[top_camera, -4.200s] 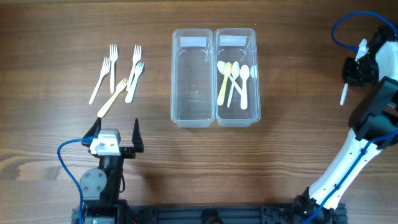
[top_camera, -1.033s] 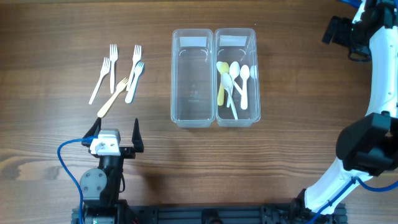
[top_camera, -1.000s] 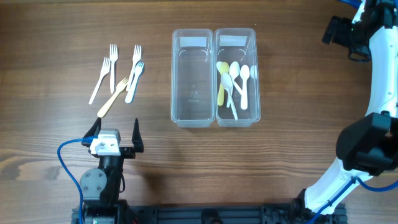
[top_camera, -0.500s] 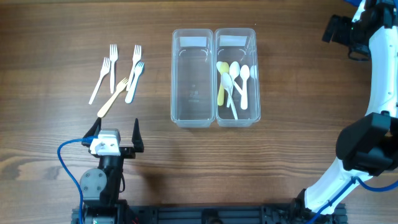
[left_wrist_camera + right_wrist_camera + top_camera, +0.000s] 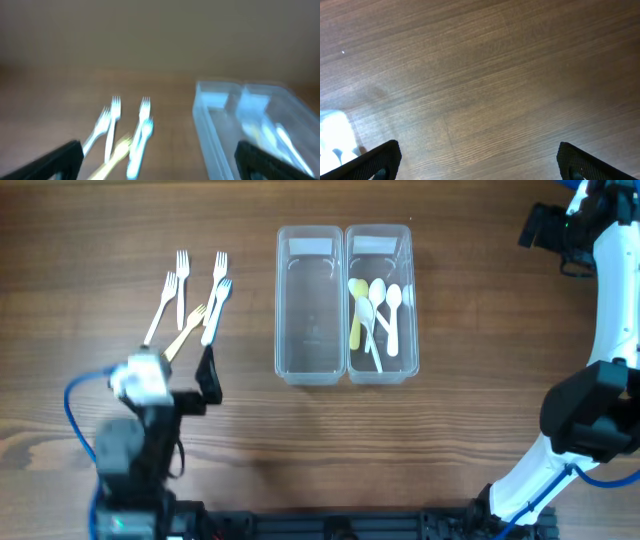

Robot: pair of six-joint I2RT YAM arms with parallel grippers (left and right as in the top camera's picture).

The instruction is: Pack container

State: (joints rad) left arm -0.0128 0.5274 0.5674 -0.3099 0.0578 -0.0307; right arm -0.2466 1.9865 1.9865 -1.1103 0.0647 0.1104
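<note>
The left gripper (image 5: 180, 365), blurred in the overhead view, sits over the wooden table (image 5: 470, 430) at the near ends of the fork handles. In its wrist view its fingertips (image 5: 60, 159) stand wide apart at the two lower corners with nothing between them. Just beyond it lie five plastic forks (image 5: 215, 305), four white and one cream fork (image 5: 186, 330), in a loose fan with the tines pointing away from the robot. To their right two clear plastic containers stand touching side by side. The left container (image 5: 310, 365) holds nothing. The right container (image 5: 378, 370) holds a yellow spoon (image 5: 357, 320) and several white spoons (image 5: 393, 315) lying partly across each other. At the far right edge of the table the right gripper (image 5: 535, 228) is raised well away from the containers, and in its wrist view its jaws are spread wide over bare wood, gripping nothing.
</note>
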